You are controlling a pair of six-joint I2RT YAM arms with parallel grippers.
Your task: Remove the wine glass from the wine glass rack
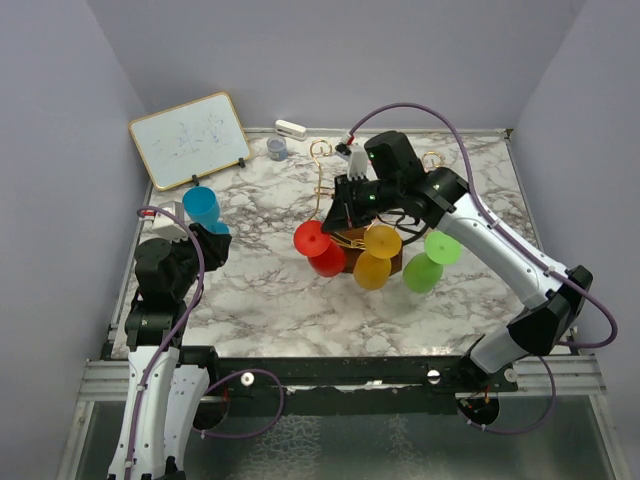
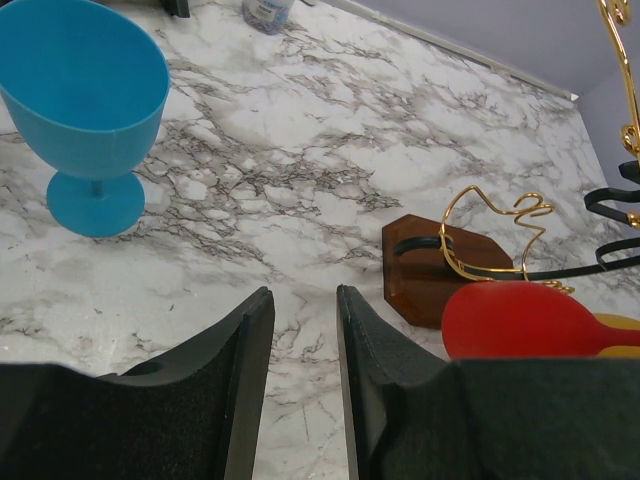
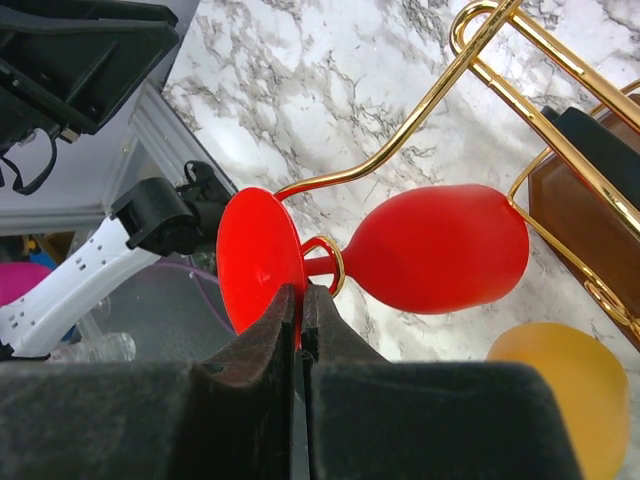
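The gold wire wine glass rack stands mid-table on a dark wooden base. A red wine glass hangs upside down with its stem in a gold hook loop; it shows in the top view and the left wrist view. My right gripper is shut on the rim of the red glass's foot, and in the top view it sits over the rack. Orange and green glasses also hang on the rack. My left gripper is open and empty, near the table's left edge.
A blue wine glass stands upright on the marble table at the left, just beyond my left gripper. A whiteboard leans at the back left. A small grey cup and a white object sit at the back edge.
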